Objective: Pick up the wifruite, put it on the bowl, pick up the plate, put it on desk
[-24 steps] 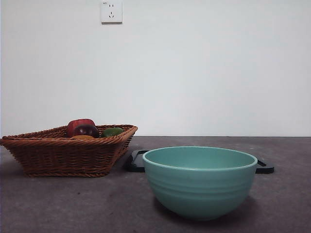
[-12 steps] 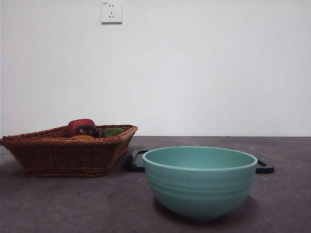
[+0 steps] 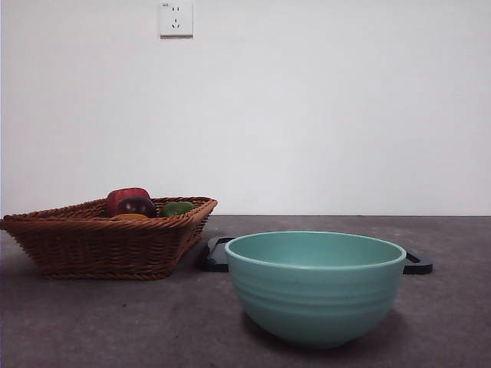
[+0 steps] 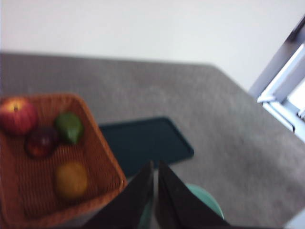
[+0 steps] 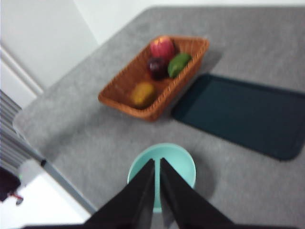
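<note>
A: Sitting in the brown wicker basket (image 3: 107,241) is the wifruite (image 4: 70,179), a small orange-brown fruit. In the front view only its top shows above the basket's rim. Beside it in the basket lie a red apple (image 4: 18,116), a dark red-purple fruit (image 4: 41,141) and a green fruit (image 4: 69,127).

B: Where is the bowl?

A: The teal-green bowl (image 3: 315,285) stands upright on the dark grey desk (image 3: 115,322), nearest the front camera, apart from the basket. Nothing shows inside it. Behind it, a flat dark tray (image 5: 240,114) lies on the desk just beside the basket.

B: And the grippers?

A: Neither appears in the front view. The left gripper (image 4: 155,167) hangs above the desk with its two black jaws nearly pressed together, only a thin gap between them, grasping nothing. The basket edge, the tray and part of the bowl lie below it. The right gripper (image 5: 157,164) hangs high over the bowl, its jaws likewise drawn almost together and empty.
</note>
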Available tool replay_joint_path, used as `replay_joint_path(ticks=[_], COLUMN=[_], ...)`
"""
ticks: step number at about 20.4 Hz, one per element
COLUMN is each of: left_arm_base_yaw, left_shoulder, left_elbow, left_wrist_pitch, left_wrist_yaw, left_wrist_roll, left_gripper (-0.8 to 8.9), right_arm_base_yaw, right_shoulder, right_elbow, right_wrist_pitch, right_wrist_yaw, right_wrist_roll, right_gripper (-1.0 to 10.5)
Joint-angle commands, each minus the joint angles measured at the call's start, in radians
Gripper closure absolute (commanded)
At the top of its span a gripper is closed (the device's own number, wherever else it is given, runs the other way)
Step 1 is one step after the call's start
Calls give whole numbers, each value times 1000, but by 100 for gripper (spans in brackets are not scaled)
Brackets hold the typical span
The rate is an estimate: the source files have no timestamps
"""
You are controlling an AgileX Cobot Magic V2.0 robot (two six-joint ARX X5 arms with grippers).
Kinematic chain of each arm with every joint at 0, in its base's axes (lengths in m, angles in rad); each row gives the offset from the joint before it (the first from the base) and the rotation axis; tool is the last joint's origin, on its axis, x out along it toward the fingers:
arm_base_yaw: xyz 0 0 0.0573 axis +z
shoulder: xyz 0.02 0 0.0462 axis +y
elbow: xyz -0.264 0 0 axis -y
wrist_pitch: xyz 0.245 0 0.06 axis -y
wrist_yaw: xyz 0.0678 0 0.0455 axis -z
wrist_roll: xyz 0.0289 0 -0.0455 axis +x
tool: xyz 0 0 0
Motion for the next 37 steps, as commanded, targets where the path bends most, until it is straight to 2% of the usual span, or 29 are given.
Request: replay_joint_path(ticks=[1,7,13,15,19,22,32,37], left_arm_base_yaw=[-7,-7,-7,-7,-7,-7,-7,-6], left_shoulder=[26,47,47,47,47,47,51,170], left_elbow=[21,21,21,21,21,21,21,68], left_wrist_pitch=[-32,-104,-122,-122,-119,-115,-118,-198], left_wrist_yaw=[13,98,100,100,100,100,99,69], left_wrist_roll=[8,57,84,84,84,84,72,73], left_gripper=[798,798,763,662,325,193,189,192], right_arm_base_yaw=[5,5,5,5,5,5,5,5], right_shoulder=[3,2,2,2,2,2,2,2], right_elbow=[15,15,15,15,15,15,15,15], right_wrist_pitch=[-24,-22,-19,-19,-18,-18,-18,-18], right_wrist_yaw=[-5,-20,-19,-19,-18,-18,-16,-20], right_wrist_roll=[-39,-39,-42,-48,-47,-47,-47,-40], right_gripper=[937,937,922,827,480,378,378,378])
